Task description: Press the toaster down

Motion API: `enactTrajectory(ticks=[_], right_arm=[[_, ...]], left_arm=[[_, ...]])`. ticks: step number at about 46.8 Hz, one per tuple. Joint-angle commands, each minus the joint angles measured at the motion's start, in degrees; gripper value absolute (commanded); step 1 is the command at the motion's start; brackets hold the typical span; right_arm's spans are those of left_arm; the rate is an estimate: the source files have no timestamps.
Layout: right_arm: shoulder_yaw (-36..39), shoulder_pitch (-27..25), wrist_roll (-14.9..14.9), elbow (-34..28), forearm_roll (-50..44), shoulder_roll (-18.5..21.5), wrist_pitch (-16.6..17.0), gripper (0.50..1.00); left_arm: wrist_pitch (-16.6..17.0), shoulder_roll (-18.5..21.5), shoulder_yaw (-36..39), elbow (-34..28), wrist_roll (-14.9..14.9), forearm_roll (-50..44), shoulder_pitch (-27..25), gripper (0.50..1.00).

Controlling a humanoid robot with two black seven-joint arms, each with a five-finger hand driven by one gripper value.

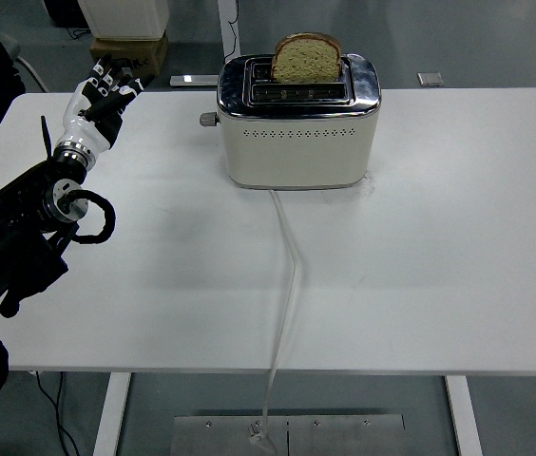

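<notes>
A cream and chrome toaster [298, 123] stands at the back middle of the white table [439, 247]. A slice of brown bread [307, 59] sticks up out of its rear slot. The toaster's lever knob [208, 120] juts from its left end, in the raised position. My left hand [108, 87] hovers over the table's far left corner, well to the left of the lever and apart from it. Its fingers are relaxed and hold nothing. The black left arm [21, 237] comes in from the left edge.
A white power cord [290, 275] runs from the toaster's front base toward the near edge and hangs off it. A cardboard box [130, 52] and a white bin sit on the floor behind the table's left.
</notes>
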Motion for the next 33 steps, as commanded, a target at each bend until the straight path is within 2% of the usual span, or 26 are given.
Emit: enactTrajectory(ticks=[1, 33], right_arm=[[0.0, 0.0, 0.0, 0.0, 0.0, 0.0, 0.0, 1.000], [0.0, 0.0, 0.0, 0.0, 0.0, 0.0, 0.0, 1.000]], left_arm=[[0.0, 0.0, 0.0, -0.1, 0.0, 0.2, 0.0, 1.000], [-1.1, 0.7, 0.2, -0.3, 0.0, 1.6, 0.2, 1.000]])
